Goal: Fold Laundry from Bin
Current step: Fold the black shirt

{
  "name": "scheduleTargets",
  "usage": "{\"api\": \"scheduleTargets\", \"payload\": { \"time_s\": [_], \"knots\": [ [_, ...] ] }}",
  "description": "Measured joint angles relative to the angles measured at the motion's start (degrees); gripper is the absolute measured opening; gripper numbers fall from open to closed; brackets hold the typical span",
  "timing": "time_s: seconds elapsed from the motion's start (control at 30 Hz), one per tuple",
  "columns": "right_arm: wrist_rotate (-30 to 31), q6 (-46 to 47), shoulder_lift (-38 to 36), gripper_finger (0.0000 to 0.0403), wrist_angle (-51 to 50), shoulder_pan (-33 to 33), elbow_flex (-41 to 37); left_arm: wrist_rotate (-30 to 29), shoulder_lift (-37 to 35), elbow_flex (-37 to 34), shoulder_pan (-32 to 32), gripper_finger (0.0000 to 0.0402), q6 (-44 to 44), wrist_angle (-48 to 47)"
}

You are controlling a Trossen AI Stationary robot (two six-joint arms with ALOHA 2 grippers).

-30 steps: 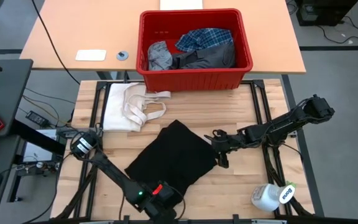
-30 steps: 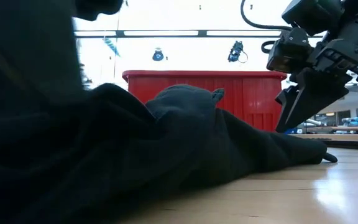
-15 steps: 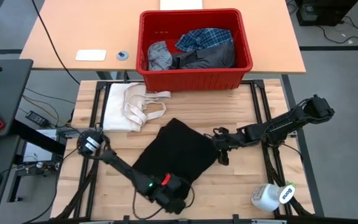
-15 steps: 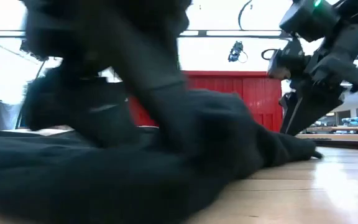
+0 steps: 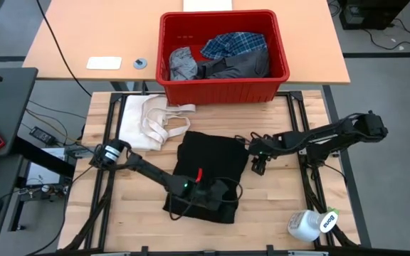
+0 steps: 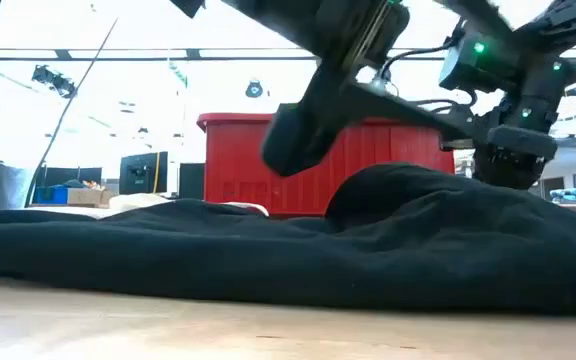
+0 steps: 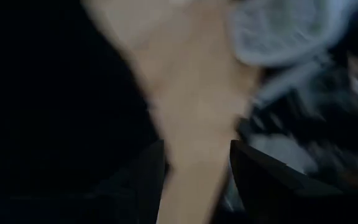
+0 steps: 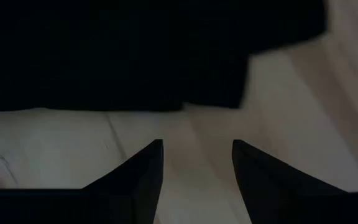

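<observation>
Item 1: black garment (image 5: 206, 174), lower centre of high view, lying flat on wooden worktop (image 5: 276, 206), roughly rectangular w/ folded look. In low view it fills the lower half as a long dark mound (image 6: 298, 260).

Item 2: red bin (image 5: 223, 89), upper centre of high view, standing on the orange worktop just beyond the far edge of the wooden worktop. Holds plaid shirt (image 5: 235, 44), light grey garment (image 5: 182, 64), dark grey garment (image 5: 237, 65). Seen behind the mound in low view (image 6: 238, 160).

Item 3: left tool (image 5: 223, 193), lower centre of high view, over the black garment's lower right part; arm runs in from the left, slanting down to the right. Left wrist view: fingers (image 7: 143, 180) spread w/ bare wood in the gap, black cloth just beside one finger; picture blurred, nothing seen pinched.

Item 4: right tool (image 5: 260, 162), centre right of high view, just beside the black garment's right edge, arm reaching in from the right. Right wrist view: fingers (image 8: 143, 174) spread apart over bare wood, cloth edge (image 8: 135, 56) ahead, not pinched.

Item 5: cream cloth w/ strap loops (image 5: 151, 121), centre left of high view, near black garment's upper left corner.

Item 6: white bottle (image 5: 312, 224), lower right, on its side.

Item 7: white card (image 5: 104, 62) & small round disc (image 5: 140, 63), upper left, on orange worktop.
</observation>
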Motion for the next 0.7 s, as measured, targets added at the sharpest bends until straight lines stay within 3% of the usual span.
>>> {"api": "scheduleTargets", "payload": {
  "time_s": [0.1, 0.27, 0.43, 0.57, 0.63, 0.7],
  "knots": [
    [2.13, 1.79, -4.54, 0.0199, -3.92, -0.18, 0.00, 5.59, -0.02, 0.02, 0.32, 0.0185, 1.87, 1.57],
    [3.58, 2.02, -12.15, 0.0199, -6.56, 1.17, 0.00, 5.72, -0.02, 0.00, -0.97, 0.0185, 3.55, -2.36],
    [-0.59, 2.69, -16.92, 0.0199, -3.30, 3.01, 0.00, 2.96, -0.02, 0.01, -0.33, 0.0185, 5.22, -3.67],
    [-5.81, 4.07, -19.06, 0.0199, 3.98, 6.35, 0.00, 3.30, -0.02, 2.69, 1.28, 0.0185, 12.15, -4.43],
    [-8.28, 4.52, -19.04, 0.0199, 8.32, 8.73, 0.00, 6.48, -0.13, 5.65, 1.58, 0.0185, 16.56, -10.15],
    [-9.61, 4.74, -17.98, 0.0199, 11.70, 11.62, 0.02, 8.87, -0.22, 8.91, 1.40, 0.0185, 20.61, -22.53]
  ]
}}
